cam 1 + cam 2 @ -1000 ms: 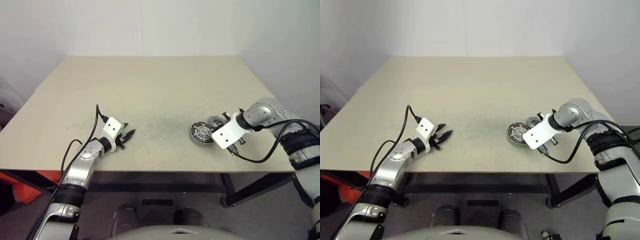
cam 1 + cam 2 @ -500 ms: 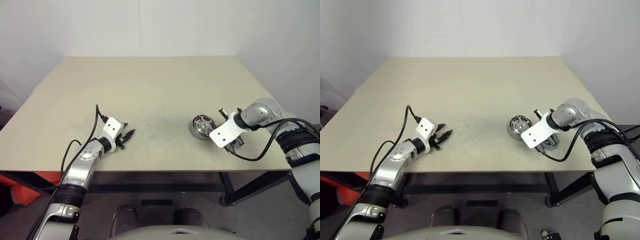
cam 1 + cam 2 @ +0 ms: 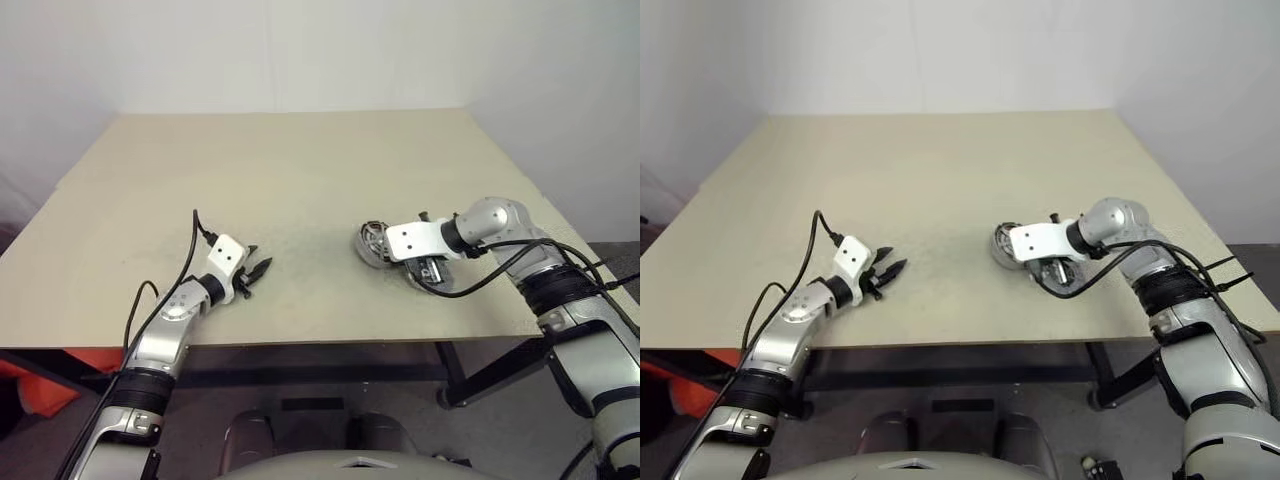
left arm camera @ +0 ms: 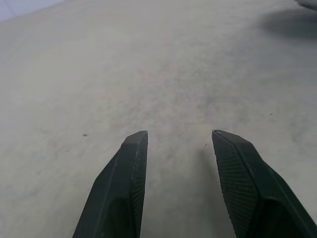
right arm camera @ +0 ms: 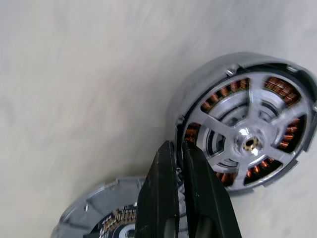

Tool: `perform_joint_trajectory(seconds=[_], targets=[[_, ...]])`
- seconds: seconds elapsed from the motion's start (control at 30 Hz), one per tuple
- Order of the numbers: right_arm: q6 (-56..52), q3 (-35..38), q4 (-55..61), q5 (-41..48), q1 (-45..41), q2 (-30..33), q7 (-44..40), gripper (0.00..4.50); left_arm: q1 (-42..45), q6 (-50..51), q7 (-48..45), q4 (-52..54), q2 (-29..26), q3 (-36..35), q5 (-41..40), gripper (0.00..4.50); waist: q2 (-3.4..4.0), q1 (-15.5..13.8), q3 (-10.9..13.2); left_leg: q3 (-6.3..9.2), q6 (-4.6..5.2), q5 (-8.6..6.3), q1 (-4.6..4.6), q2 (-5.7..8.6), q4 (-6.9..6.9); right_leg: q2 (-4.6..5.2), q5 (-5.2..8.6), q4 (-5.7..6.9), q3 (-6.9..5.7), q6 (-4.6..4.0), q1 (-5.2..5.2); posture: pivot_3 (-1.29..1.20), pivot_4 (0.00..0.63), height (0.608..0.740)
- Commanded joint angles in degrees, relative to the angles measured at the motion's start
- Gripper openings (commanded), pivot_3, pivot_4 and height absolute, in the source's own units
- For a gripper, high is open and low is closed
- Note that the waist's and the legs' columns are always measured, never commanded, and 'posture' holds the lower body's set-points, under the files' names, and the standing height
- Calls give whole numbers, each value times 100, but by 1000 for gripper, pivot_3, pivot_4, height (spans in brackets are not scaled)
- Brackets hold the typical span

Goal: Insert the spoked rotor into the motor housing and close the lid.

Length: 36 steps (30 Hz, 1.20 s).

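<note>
Right tool [image 5: 179,148] pinched on motor housing [image 5: 247,119] rim; left tool [image 4: 179,141] apart, empty.

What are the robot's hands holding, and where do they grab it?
The right gripper pinches the rotor by its rim. The left gripper is open and holds nothing.
</note>
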<state>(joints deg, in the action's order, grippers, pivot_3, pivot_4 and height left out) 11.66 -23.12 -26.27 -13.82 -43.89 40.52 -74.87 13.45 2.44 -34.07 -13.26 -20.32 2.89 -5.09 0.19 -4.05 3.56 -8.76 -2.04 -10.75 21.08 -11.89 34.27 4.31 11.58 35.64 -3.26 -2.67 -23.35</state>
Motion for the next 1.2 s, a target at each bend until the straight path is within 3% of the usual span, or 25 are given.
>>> perform_joint_trajectory(seconds=[0.03, 0.47, 0.77, 1.2], targets=[[136, 196, 342, 45, -280, -30, 205, 3, 68, -96, 64, 118, -42, -86, 1, 2194, 0, -21, 0, 0, 1, -1, 4, 0, 0, 4, 0, -4, 0, -1, 0, 0, 0, 740], [1931, -756, -761, -1251, -1072, -730, 1136, 3, -127, -41, 196, 321, -120, -202, -33, 2194, -1, 7, 1, -2, 6, -6, 8, 1, -6, 7, 0, -12, 0, 0, -4, 0, 0, 740], [2904, -1269, -1924, -2311, -1927, -1042, 2257, 3, -315, 6, 302, 502, -102, -228, -44, 2194, 1, 16, 3, -2, 6, -6, 11, 1, -6, 7, 0, -11, 0, 0, -7, 0, 0, 740], [3615, -1588, -2216, -2654, -2164, -1405, 2506, 3, -294, 52, 315, 507, -107, -208, -50, 2194, 1, 17, 5, -2, 5, -7, 11, 1, -7, 5, 0, -10, 1, -1, -8, 0, 0, 740]])
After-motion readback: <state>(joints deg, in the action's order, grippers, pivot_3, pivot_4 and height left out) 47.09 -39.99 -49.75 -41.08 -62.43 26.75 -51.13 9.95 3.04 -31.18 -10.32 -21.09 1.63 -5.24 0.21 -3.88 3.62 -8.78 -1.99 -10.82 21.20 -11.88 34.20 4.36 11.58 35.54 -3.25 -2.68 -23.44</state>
